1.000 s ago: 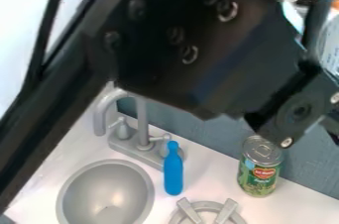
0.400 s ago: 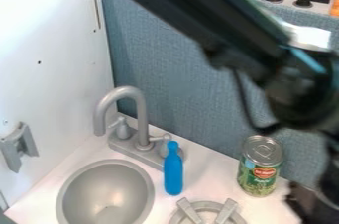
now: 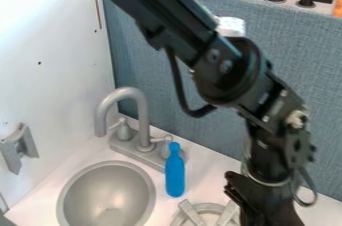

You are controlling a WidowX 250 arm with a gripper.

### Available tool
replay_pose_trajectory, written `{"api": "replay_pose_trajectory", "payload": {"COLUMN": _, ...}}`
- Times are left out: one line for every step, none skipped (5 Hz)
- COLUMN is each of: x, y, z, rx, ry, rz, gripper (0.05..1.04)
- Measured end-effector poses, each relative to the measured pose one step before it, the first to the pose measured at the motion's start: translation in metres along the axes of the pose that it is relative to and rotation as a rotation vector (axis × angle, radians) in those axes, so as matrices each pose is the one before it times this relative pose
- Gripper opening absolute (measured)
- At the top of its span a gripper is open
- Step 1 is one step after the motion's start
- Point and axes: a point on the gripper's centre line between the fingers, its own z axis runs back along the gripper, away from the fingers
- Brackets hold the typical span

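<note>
Your gripper (image 3: 251, 199) is low on the right, near the gray stove ring (image 3: 191, 213). You can't tell if it's open or closed. 1 blue bottle (image 3: 175, 172) is by the sink (image 3: 69, 190).

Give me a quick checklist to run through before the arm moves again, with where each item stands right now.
1. Blue bottle apart from the gripper: ok, there is a gap between them in the view.
2. Faucet unobstructed by the arm: ok, its curved spout is in plain sight.
3. Sink unobstructed by the arm: ok, the arm is off to its right in the picture.
4. Gray burner fully visible: not ok, the gripper covers part of its right side.
5. Gripper holding nothing: cannot tell.
</note>
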Motion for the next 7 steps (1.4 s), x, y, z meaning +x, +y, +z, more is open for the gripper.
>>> {"api": "replay_pose_trajectory", "payload": {"x": 0.00382, "y": 0.01654, "z": 0.00131, "rx": 0.0018, "ry": -0.014, "rz": 0.0361, "gripper": 0.104}}
{"api": "replay_pose_trajectory", "payload": {"x": 0.0013, "y": 0.02027, "z": -0.00063, "rx": 0.0188, "ry": -0.0004, "rz": 0.0474, "gripper": 0.104}}
{"api": "replay_pose_trajectory", "payload": {"x": -0.00222, "y": 0.01551, "z": -0.00643, "rx": 0.0065, "ry": 0.0242, "rz": 0.0299, "gripper": 0.104}}
{"api": "replay_pose_trajectory", "payload": {"x": -0.00418, "y": 0.01493, "z": -0.01185, "rx": -0.0142, "ry": 0.0229, "rz": 0.0162, "gripper": 0.104}}
{"api": "replay_pose_trajectory", "payload": {"x": -0.0013, "y": 0.00749, "z": -0.01176, "rx": -0.0174, "ry": 0.023, "rz": -0.0037, "gripper": 0.104}}
{"api": "replay_pose_trajectory", "payload": {"x": 0.0071, "y": -0.0001, "z": -0.00575, "rx": -0.0102, "ry": -0.0017, "rz": -0.0096, "gripper": 0.104}}
{"api": "replay_pose_trajectory", "payload": {"x": 0.00418, "y": -0.00116, "z": -0.00471, "rx": -0.0078, "ry": -0.0105, "rz": -0.0058, "gripper": 0.104}}
